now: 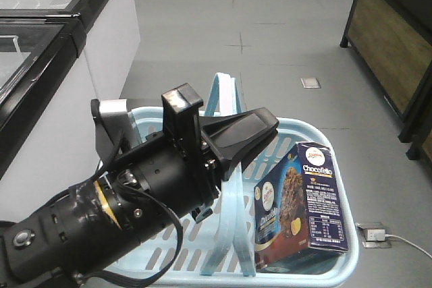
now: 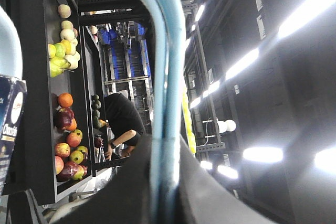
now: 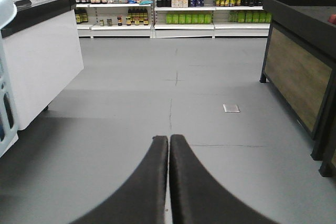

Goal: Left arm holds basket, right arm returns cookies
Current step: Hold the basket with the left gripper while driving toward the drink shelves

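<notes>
Cookies in basket, right claw closed

The navy cookies box reads "Chocofello" on its side panel; its smaller print is illegible.

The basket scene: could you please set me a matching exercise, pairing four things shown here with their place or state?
Things:
1. cookies
2. basket
3. right pincer
4. fruit

Places or states:
A. shut, holding nothing, above grey floor
B. lying on dark shelves
C. standing inside the basket
D. light blue, its handle gripped by the left pincer

Pairs: 1-C; 2-D; 3-A; 4-B
</notes>
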{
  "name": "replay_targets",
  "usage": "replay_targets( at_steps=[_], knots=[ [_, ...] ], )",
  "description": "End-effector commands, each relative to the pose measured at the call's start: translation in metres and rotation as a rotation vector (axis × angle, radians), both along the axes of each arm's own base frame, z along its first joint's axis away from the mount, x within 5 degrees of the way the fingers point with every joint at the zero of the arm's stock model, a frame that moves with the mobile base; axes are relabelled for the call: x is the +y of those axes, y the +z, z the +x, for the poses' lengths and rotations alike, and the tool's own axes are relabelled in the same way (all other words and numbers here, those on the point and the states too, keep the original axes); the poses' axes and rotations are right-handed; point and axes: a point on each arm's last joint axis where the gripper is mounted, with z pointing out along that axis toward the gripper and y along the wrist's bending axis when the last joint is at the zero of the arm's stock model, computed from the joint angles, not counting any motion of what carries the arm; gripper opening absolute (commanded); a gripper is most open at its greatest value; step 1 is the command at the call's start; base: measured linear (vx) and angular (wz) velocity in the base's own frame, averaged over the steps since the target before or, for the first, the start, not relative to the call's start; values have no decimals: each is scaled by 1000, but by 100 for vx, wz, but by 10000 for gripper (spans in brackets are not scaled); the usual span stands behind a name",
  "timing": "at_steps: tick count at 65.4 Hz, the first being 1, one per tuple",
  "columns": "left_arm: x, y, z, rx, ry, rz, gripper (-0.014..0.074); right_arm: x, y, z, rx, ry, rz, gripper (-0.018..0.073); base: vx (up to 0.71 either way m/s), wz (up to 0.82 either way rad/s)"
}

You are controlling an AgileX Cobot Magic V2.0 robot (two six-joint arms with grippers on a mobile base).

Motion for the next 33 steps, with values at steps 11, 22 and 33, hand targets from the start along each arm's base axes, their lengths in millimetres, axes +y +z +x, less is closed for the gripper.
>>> replay_targets(
  at_steps=[11, 22, 33],
  knots=[
    [7, 33, -7, -123, 0, -155, -8, 0, 7, 0, -87, 3, -6, -8, 0, 0],
    [7, 33, -7, -123, 0, -155, -8, 0, 7, 0, -87, 3, -6, -8, 1, -1],
    [7, 33, -7, -123, 0, -155, -8, 0, 7, 0, -87, 3, -6, -8, 6, -2]
  ],
)
